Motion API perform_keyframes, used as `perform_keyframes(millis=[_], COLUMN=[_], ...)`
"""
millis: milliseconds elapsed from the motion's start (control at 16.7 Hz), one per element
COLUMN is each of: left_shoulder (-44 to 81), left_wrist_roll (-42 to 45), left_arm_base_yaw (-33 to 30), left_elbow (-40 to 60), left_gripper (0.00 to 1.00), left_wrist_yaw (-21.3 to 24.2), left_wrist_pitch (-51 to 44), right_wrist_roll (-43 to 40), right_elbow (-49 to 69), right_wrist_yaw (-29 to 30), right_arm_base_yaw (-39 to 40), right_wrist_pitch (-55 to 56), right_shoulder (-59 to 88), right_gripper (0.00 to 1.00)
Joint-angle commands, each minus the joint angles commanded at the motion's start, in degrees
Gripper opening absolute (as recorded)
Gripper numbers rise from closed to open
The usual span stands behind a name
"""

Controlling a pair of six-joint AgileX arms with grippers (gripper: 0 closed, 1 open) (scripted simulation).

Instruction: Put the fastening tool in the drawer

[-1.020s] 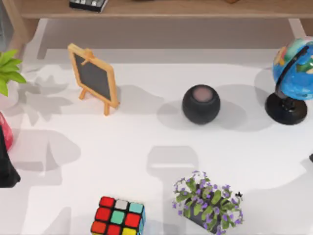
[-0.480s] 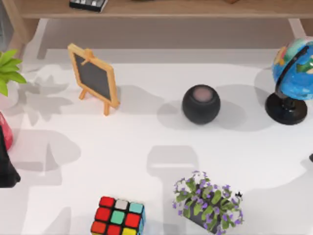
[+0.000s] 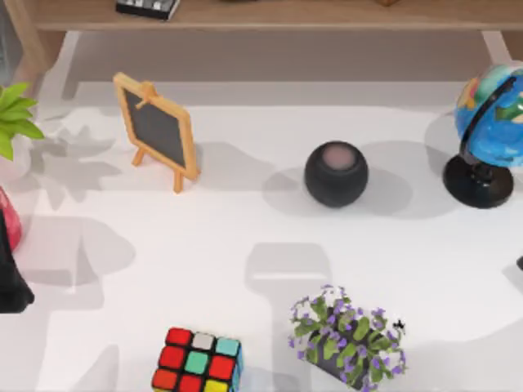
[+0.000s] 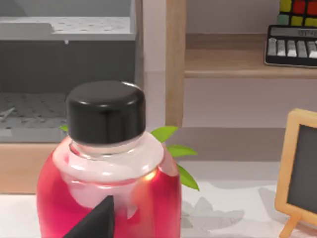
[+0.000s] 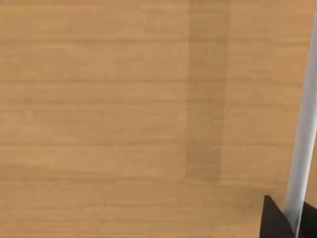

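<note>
The fastening tool is out of view. My right gripper (image 5: 293, 225) is pressed close to a wooden front (image 5: 109, 119) crossed by a silvery bar (image 5: 306, 124); this may be the drawer's face, but I cannot tell. A dark sliver of that arm shows at the table's right edge (image 3: 520, 263). My left gripper (image 3: 10, 282) is parked at the left edge, just in front of a red bottle with a black cap (image 4: 106, 188).
On the white table stand a small chalkboard easel (image 3: 157, 131), a dark round speaker (image 3: 336, 174), a globe (image 3: 489, 131), a colour cube (image 3: 196, 361), a purple flower pot (image 3: 347, 336) and a green plant (image 3: 15, 114). A wooden shelf (image 3: 286, 15) runs along the back.
Only the shadow at the table's lower right has shifted a little. The objects and the left arm have not moved.
</note>
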Motion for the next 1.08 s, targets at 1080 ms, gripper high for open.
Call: perform_keyframes(millis=[1080], left_shoulder=[0.00], left_wrist_roll=[0.00], left_arm_base_yaw=[0.00], left_elbow=[0.00], left_gripper=[1.00], left_wrist_yaw=[0.00], left_wrist_pitch=[0.00], right_wrist_roll=[-0.02], right_elbow=[-17.40], right_wrist_yaw=[-6.31], right_arm_base_yaw=[-6.20], right_wrist_pitch=[11.26], right_shoulder=[-7.83], right_gripper=[0.00])
